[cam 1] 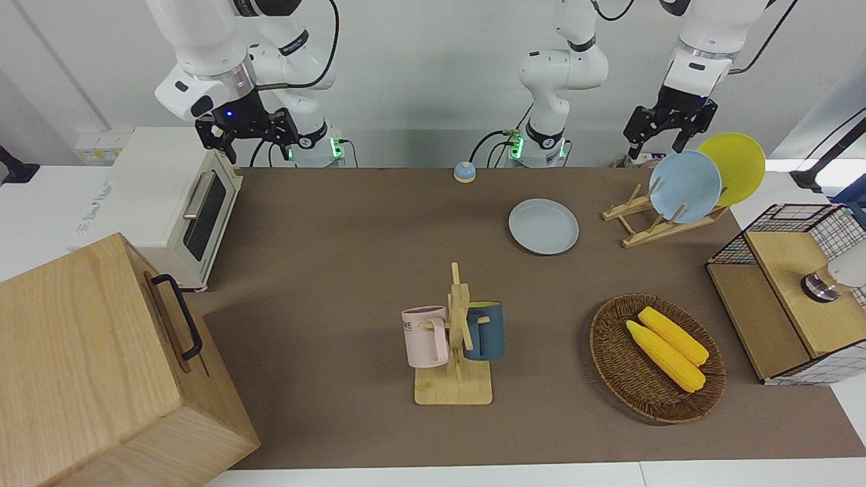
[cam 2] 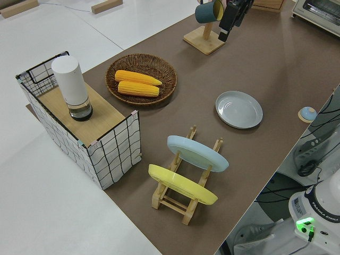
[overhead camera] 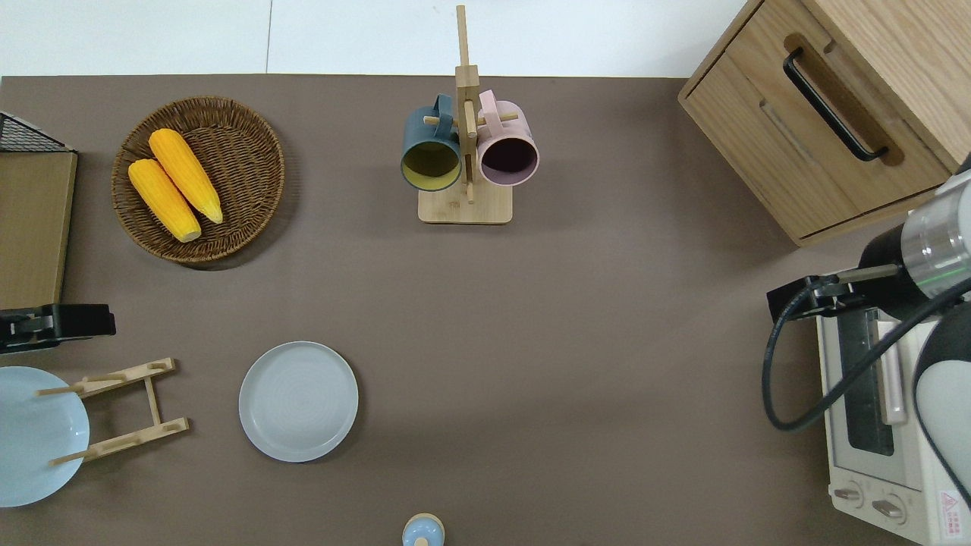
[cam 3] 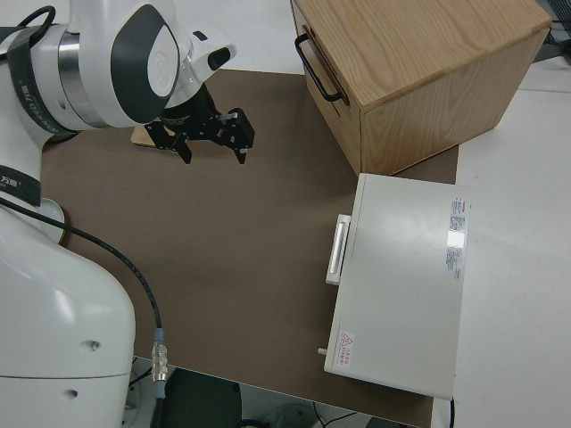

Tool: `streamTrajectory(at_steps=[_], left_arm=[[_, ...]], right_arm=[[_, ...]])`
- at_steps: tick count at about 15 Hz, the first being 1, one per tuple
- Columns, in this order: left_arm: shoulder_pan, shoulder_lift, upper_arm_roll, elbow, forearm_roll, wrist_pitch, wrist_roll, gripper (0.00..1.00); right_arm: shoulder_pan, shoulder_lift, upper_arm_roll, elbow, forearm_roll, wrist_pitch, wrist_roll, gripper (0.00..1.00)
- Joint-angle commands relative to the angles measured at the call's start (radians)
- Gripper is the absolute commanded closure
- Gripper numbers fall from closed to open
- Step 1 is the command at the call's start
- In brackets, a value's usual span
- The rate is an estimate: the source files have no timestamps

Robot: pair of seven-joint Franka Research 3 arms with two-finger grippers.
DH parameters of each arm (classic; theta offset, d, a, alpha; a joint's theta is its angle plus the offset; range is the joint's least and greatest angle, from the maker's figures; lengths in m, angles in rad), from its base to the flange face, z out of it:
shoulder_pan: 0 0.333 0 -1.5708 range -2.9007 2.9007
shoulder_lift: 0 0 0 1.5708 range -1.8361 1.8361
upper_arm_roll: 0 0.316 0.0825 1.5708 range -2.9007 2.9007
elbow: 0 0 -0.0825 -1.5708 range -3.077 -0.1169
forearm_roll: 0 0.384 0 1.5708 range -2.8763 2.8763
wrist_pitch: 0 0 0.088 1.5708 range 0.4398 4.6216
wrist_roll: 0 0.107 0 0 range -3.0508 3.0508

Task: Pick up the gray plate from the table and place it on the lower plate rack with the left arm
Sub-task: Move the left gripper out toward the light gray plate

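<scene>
The gray plate lies flat on the brown counter, just beside the lower plate rack and a little toward the right arm's end of it, not touching the wood. Nothing grips it. The rack's two rails sit at the left arm's end of the counter, and a blue plate and a yellow plate lean in its pegs, the blue one in the slot closer to the gray plate, as the left side view shows.

The left tool hangs up in the air at the left arm's end, over the counter's edge just past the rack in the overhead view. Its fingers stand apart and it carries nothing. The right arm is parked, and its tool shows a blue light, fingers spread, nothing between them.

Farther from the robots than the plate, a wicker basket holds two ears of corn. Toward the middle of the far edge stands a wooden mug stand with a dark blue mug and a pink mug hanging on it. A small blue bell sits at the counter's near edge. At the right arm's end are a toaster oven and a wooden drawer cabinet.
</scene>
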Motion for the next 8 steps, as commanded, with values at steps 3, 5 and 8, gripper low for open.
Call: streamTrajectory(at_steps=[3, 5, 8], left_arm=[[-0.020, 0.049, 0.002, 0.032, -0.002, -0.041, -0.057, 0.01], [-0.018, 0.049, 0.002, 0.032, -0.003, -0.041, -0.054, 0.01], [-0.020, 0.057, 0.002, 0.034, -0.003, -0.043, -0.055, 0.01]], right_arm=[[-0.026, -0.002, 0.023, 0.010, -0.007, -0.015, 0.013, 0.017], [-0.026, -0.002, 0.023, 0.010, -0.007, -0.015, 0.013, 0.017], [-0.026, -0.002, 0.023, 0.010, -0.007, -0.015, 0.013, 0.017]])
